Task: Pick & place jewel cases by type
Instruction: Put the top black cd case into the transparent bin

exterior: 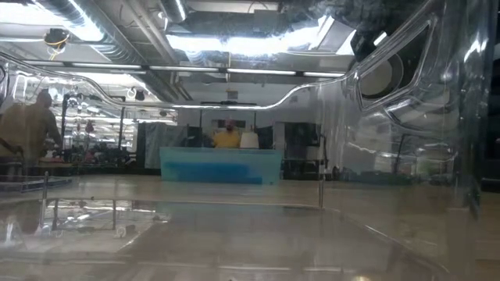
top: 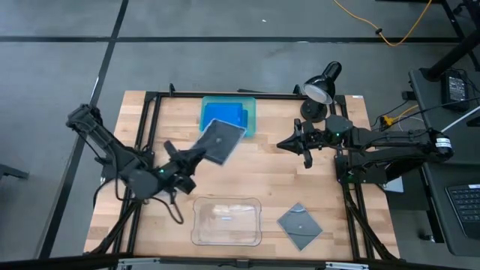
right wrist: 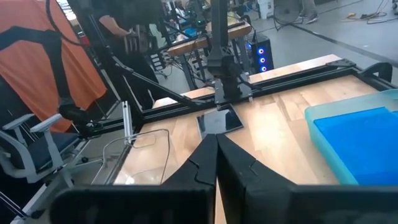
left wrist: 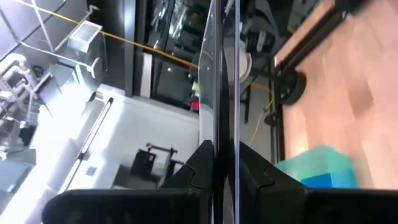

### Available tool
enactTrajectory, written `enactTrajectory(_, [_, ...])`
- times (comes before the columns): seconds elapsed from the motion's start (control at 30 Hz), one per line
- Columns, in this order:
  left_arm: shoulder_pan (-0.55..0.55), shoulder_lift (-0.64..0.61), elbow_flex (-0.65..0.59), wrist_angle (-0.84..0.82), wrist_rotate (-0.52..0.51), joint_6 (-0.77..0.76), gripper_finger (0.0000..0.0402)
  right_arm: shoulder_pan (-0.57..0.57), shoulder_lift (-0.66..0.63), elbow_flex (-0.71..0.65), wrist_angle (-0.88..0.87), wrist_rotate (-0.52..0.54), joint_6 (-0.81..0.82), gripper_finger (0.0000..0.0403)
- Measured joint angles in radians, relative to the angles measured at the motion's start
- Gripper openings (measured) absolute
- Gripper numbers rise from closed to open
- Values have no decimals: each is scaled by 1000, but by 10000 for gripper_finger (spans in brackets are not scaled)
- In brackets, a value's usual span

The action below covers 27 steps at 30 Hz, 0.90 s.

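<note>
Left gripper [top: 196, 154] fingers clamped on the edge of a dark grey jewel case [top: 220, 141], held above the bench [top: 255, 180] beside the teal tray [top: 250, 112]. Thin grip: could pivot, slip, perhaps land with blue cases. Right gripper [top: 283, 144] fingers together, idle.

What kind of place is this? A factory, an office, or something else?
It looks like a robotics lab or workshop. A wooden table in a black frame sits on a bare concrete floor, exposed ceiling ducts run overhead, and cluttered workbenches fill the room beyond.
</note>
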Motion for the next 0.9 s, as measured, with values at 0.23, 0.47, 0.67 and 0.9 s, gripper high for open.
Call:
enactTrajectory(0.23, [83, 39, 0, 20, -8, -82, 21, 0, 0, 0, 0, -1, -3, 10])
enactTrajectory(0.47, [107, 1, 0, 150, -7, -576, 23, 0, 0, 0, 0, -2, -8, 10])
enactTrajectory(0.67, [96, -63, 0, 143, 174, -1273, 22, 0, 0, 0, 0, -58, -32, 10])
enactTrajectory(0.9, [102, -77, 0, 147, 481, -1713, 21, 0, 0, 0, -5, -118, -74, 10])
